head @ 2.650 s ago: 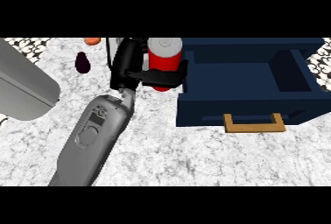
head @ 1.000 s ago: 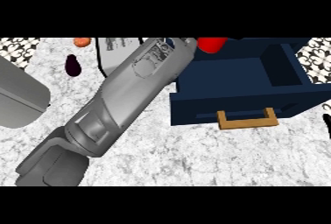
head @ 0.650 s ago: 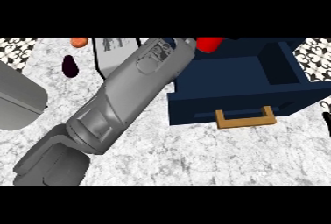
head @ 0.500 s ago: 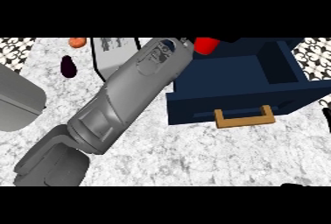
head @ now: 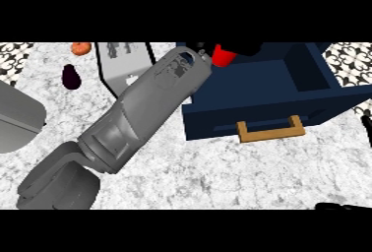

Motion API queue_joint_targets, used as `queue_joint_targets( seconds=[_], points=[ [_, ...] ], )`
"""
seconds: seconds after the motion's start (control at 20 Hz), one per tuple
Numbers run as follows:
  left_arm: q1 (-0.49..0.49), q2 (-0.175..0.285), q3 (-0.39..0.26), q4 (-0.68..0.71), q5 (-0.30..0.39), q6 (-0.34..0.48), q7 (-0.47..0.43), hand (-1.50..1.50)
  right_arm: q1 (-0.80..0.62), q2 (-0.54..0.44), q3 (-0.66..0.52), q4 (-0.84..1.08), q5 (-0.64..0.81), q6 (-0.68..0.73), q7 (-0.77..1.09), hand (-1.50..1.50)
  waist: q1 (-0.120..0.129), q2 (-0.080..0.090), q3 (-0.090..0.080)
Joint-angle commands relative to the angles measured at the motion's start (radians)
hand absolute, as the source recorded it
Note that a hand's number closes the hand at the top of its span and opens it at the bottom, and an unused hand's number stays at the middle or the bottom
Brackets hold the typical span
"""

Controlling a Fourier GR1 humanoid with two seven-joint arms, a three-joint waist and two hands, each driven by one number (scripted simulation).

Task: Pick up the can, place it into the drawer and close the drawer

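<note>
Can, gripped by left hand above drawer, mostly hidden; axis unclear.

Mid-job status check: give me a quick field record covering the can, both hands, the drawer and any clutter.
can: red can, mostly hidden, at the drawer's far left corner
left hand: left hand curled round the can
drawer: navy drawer, open, tan handle on its near side
can released: cannot tell
right hand: right hand, only a sliver at the lower right edge
clutter: purple item and orange item, far left on the counter
</note>
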Motion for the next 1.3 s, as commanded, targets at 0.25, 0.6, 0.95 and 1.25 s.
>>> queue_joint_targets(
  seconds=[0.25,0.6,0.95,1.25],
  points=[
    [0.008,0.0,-0.039,0.034,0.047,0.065,-0.014,-1.5,-0.023,-0.016,-0.01,0.017,-0.02,0.017,-0.017,-1.5,-0.015,0.004,0.0],
    [0.02,0.0,-0.075,0.03,0.074,0.122,-0.029,-1.5,-0.028,-0.002,0.031,0.0,0.027,0.004,-0.002,-1.5,-0.013,0.004,0.0],
    [0.056,0.0,-0.065,0.008,0.132,0.158,-0.07,-1.5,-0.033,-0.055,0.005,-0.056,0.097,0.004,-0.037,-1.5,-0.023,0.004,-0.001],
    [0.047,0.0,-0.055,-0.022,0.185,0.155,-0.076,-1.5,-0.017,-0.135,0.021,-0.057,0.242,0.046,-0.134,-1.5,-0.006,0.0,0.0]
  ],
)
